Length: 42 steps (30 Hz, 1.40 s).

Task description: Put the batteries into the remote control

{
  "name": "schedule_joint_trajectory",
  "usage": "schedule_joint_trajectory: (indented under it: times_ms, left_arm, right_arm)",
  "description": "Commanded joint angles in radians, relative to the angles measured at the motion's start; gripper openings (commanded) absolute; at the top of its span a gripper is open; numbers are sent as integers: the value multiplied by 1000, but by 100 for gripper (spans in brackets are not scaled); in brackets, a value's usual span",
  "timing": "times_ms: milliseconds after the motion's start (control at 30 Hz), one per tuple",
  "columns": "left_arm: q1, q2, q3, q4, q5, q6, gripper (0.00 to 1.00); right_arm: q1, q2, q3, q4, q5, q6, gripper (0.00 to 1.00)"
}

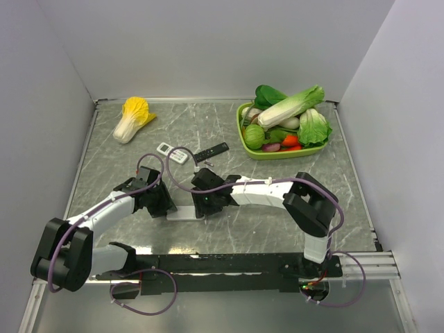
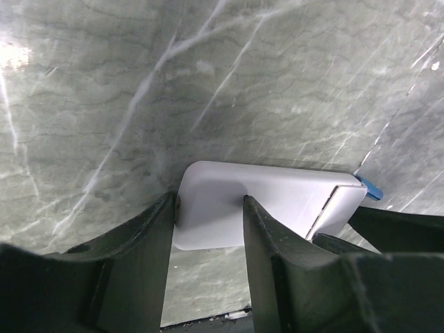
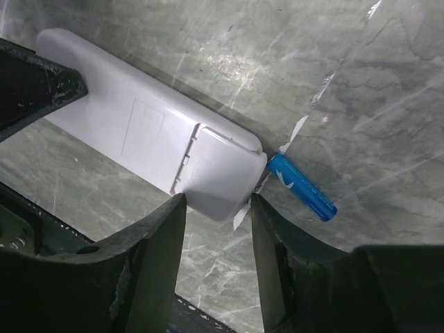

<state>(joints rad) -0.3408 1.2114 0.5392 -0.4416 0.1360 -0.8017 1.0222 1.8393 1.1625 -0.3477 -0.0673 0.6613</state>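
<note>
Right wrist view: remote control (image 3: 139,118) lies back-up on the desk (image 3: 361,83), its cover (image 3: 222,170) end between the parted jaws of the right end effector (image 3: 218,201). The left end effector (image 2: 208,200) straddles the other end. Can't tell if either is clamped. One blue battery (image 3: 302,186) lies loose just off the cover end, so a nudge could roll it away. An uneven squeeze could pivot the remote.

Overhead looks down; close wrist views share remote control (image 2: 277,201).
</note>
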Motion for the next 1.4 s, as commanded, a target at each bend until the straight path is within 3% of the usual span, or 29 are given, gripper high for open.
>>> schedule_joint_trajectory:
  times_ms: [0, 600, 967, 1133, 1367]
  left_arm:
    - [-17, 28, -10, 20, 39, -1, 46]
    - [-17, 23, -8, 18, 34, -2, 50]
    - [-17, 19, -8, 15, 34, -4, 50]
    - [-17, 23, -10, 15, 34, -4, 50]
    - [-18, 28, -10, 20, 42, -2, 50]
  right_arm:
    - [-11, -25, 45, -13, -5, 17, 52]
    - [-39, -77, -12, 6, 55, 139, 49]
    - [-39, -31, -35, 21, 57, 161, 39]
    - [-28, -3, -34, 3, 66, 149, 26]
    - [-4, 54, 43, -74, 66, 133, 25]
